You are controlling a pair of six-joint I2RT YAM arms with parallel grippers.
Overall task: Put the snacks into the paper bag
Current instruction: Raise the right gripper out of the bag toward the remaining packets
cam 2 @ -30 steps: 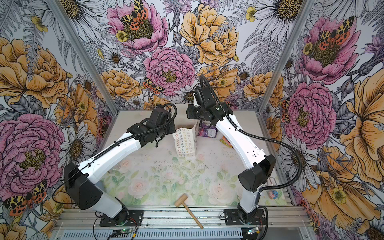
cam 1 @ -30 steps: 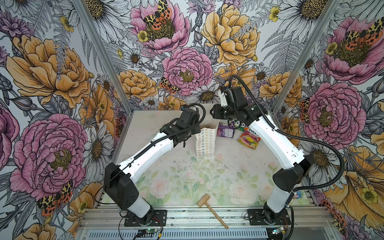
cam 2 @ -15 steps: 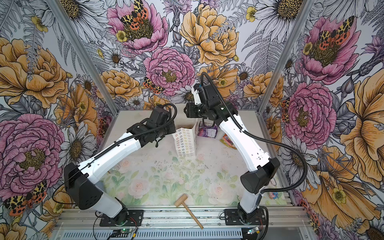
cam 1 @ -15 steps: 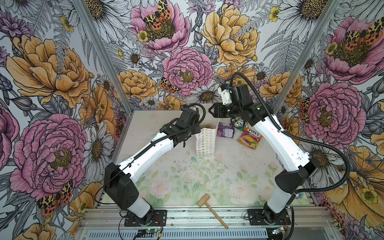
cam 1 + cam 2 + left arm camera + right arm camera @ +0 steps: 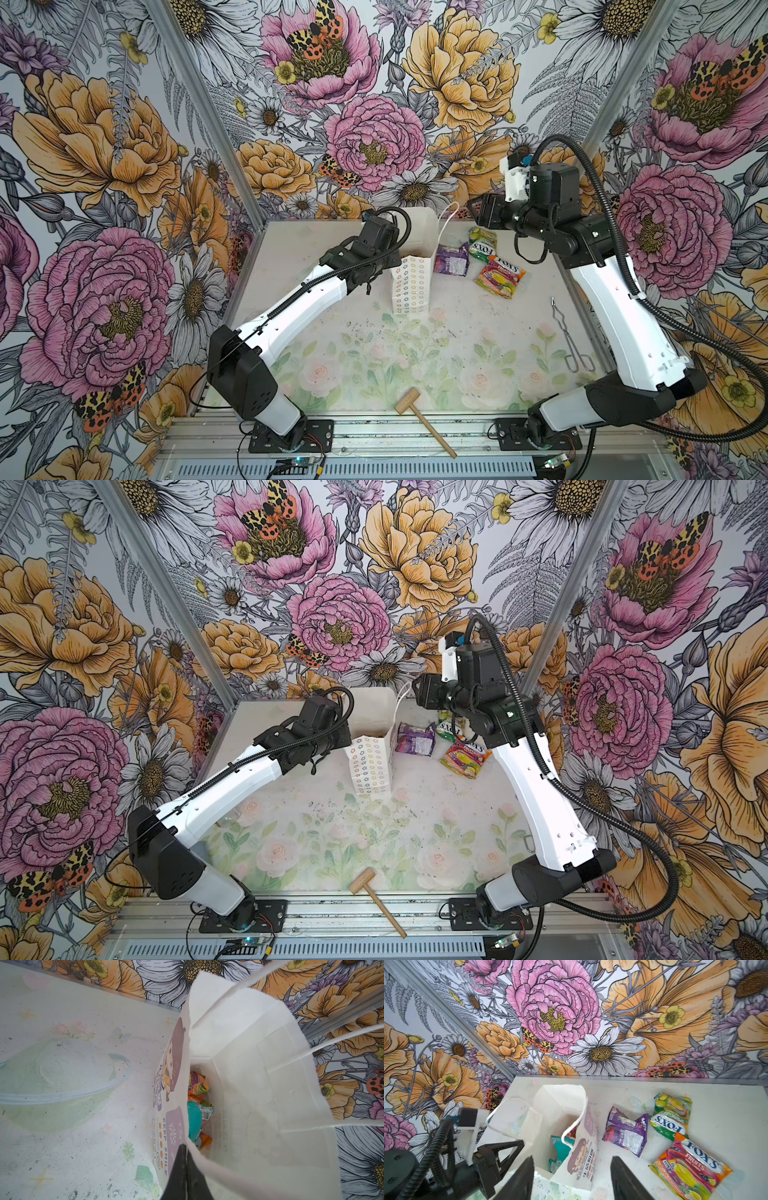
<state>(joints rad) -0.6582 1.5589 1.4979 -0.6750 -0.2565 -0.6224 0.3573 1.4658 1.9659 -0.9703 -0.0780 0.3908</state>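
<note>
Right gripper [image 5: 572, 1158] further fr. paper bag [image 5: 409, 286], wider & empty; left gripper [image 5: 185, 1150] tight on rim.

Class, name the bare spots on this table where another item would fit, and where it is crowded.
Widest bare patch: the table centre, bordered by the paper bag, the mallet and the tongs. Crowded: beside the bag, where the purple packet, green packet and orange packet lie close together.

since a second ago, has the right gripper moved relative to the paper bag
Yes. In a top view the right gripper has pulled rightward, off the paper bag mouth, and risen higher.
</note>
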